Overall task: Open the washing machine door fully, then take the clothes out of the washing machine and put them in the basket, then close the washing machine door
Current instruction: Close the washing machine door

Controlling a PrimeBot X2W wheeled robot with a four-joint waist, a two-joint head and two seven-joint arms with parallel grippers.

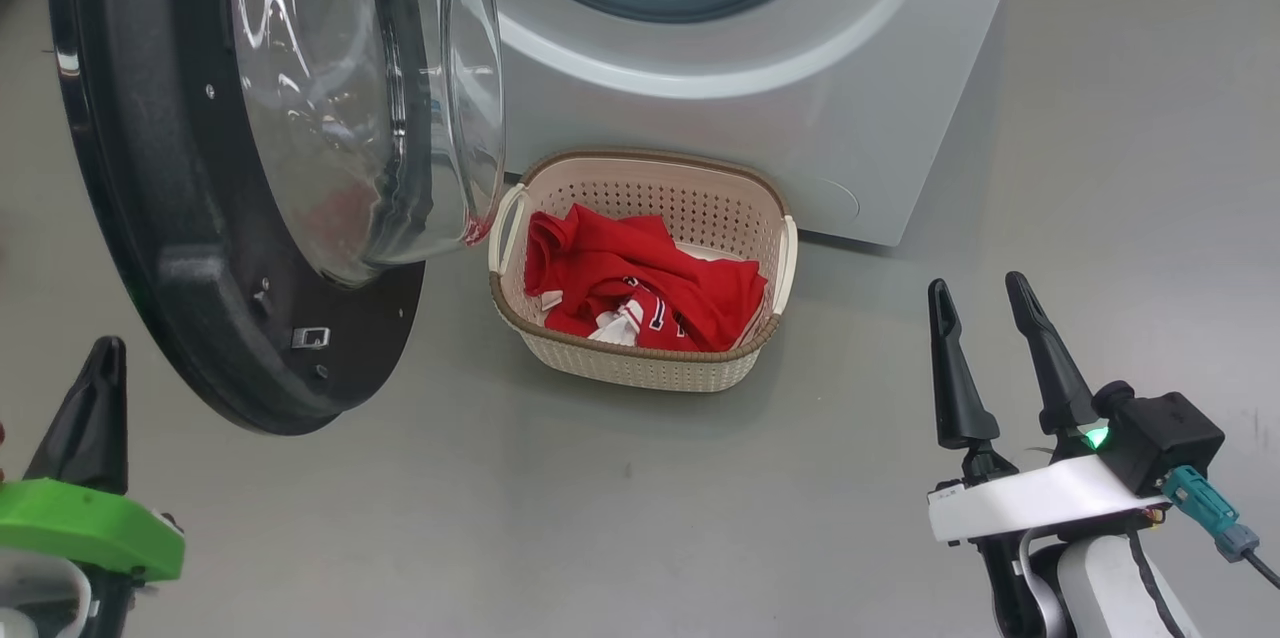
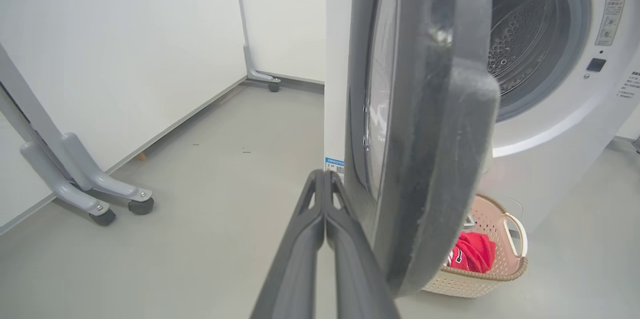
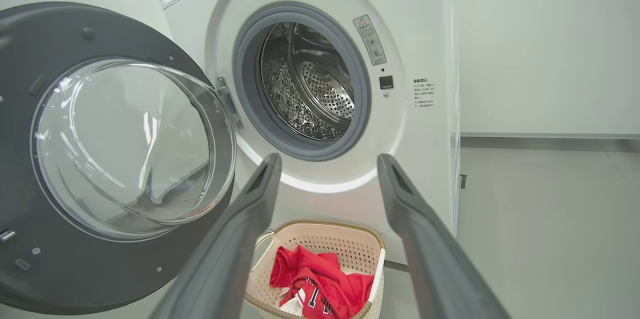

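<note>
Currently: large round washing machine door (image 1: 170, 248), a wide glossy black rim around a bulging clear glass bowl (image 1: 330, 98), hangs wide open on the left side of the big white front-loading washing machine (image 1: 780, 88). The door's inner face is turned toward the head camera. Perforated steel drum (image 3: 312, 94) and grey rubber seal (image 3: 248, 89) are exposed in the opening. Small blue label sticker (image 2: 334, 165) sits low on the machine's side panel.

Small cream plastic basket (image 1: 640, 373), with perforated walls, a brown woven-look rim and white side handles, sits on the grey floor (image 1: 600, 518) directly before the machine. It is below the opening and just beside the door's lower edge. Bright red clothes (image 1: 640, 283) with white trim lie bunched inside the basket, below its rim.

Left gripper (image 2: 325, 175): two long dark fingers pressed together, nothing between them. It is on the outer side of the open door, very near the rim; contact cannot be told.

Right gripper (image 1: 978, 286): fingers spread well apart, holding nothing. It is to the right of the basket, well apart from it, pointing toward the machine front.
</note>
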